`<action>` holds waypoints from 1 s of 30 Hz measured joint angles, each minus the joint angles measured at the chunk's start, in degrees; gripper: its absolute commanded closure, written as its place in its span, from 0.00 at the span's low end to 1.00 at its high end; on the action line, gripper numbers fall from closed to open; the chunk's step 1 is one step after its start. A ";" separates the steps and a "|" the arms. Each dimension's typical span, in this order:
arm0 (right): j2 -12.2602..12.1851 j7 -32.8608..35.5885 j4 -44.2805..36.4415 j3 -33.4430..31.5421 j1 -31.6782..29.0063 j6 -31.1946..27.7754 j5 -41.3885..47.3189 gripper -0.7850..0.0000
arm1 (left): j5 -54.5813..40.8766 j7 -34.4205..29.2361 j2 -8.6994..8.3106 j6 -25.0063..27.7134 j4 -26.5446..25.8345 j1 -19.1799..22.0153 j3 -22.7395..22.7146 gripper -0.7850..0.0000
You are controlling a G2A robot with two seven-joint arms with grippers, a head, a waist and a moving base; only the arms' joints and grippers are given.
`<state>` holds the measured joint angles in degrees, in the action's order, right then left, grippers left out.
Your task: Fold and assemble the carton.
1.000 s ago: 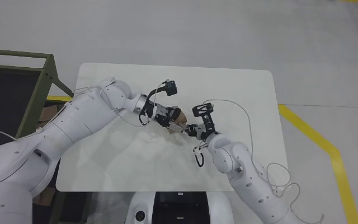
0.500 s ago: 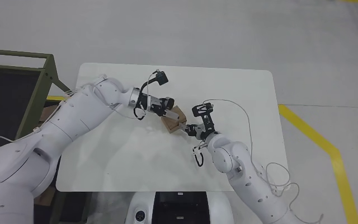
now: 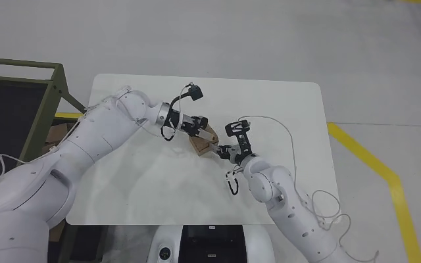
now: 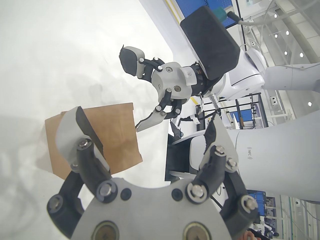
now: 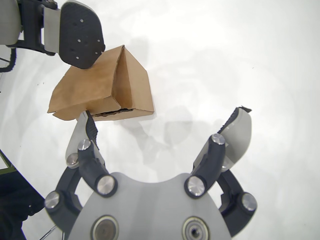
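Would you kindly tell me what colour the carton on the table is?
Plain brown cardboard, with no pattern. The carton shows best in the right wrist view.

The left gripper (image 4: 145,119) hides part of the carton (image 4: 117,131).

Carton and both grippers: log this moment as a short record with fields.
carton: brown cardboard, partly folded into a tent-like shape, open at one end
location: on the white table, near its middle, between the two grippers
left gripper: open, one finger over the carton's top panel; contact unclear
right gripper: open, one fingertip at the carton's near lower edge
held: neither gripper is shut on the carton
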<state>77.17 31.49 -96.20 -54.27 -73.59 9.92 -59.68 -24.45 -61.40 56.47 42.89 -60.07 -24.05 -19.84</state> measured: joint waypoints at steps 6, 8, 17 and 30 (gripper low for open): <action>0.27 -0.27 0.51 0.10 0.38 0.12 0.26 0.00 | -0.21 -0.34 0.49 -0.33 0.38 0.32 0.39 0.00; 0.39 -0.35 0.74 0.21 0.57 0.38 0.25 0.00 | -0.31 -0.46 0.61 -0.46 0.50 0.45 0.53 0.00; 0.90 -0.20 1.62 0.76 1.32 1.96 -0.34 0.00 | -0.41 -0.60 1.01 -0.60 1.07 0.75 1.13 0.00; 1.06 -0.92 1.59 0.04 0.37 1.09 -0.53 0.00 | 1.49 -0.22 1.23 -0.21 -0.28 0.83 2.04 0.00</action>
<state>78.22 30.57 -94.61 -54.23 -73.22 11.02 -60.20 -22.96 -61.61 57.70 42.67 -60.36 -23.21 -17.80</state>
